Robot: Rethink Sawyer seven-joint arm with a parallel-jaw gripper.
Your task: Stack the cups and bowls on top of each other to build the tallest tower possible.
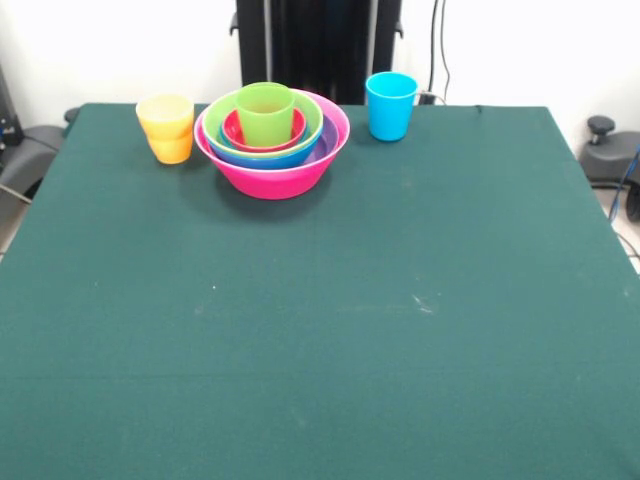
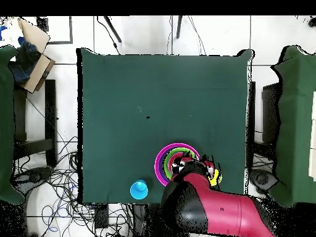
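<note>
The tower (image 1: 272, 140), nested bowls (image 1: 300, 160) topped by a green cup (image 1: 265, 112), sits at the bench's (image 1: 320, 330) far edge between the yellow-orange cup (image 1: 167, 127) and blue cup (image 1: 391, 105). Remaining bench lies open. The arm (image 2: 216, 207) hides its jaws; their state is unclear.

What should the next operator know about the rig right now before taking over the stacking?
Gripper: hidden. The front view does not show it, and from overhead the arm covers it, above the pile.
Pile: pink bowl at the bottom near the table's robot side, with purple, blue, light green and red bowls nested in it and the green cup upright in the middle.
Loose: yellow-orange cup beside the pile; blue cup alone on the other side.
Left: add those two cups to the pile.
</note>
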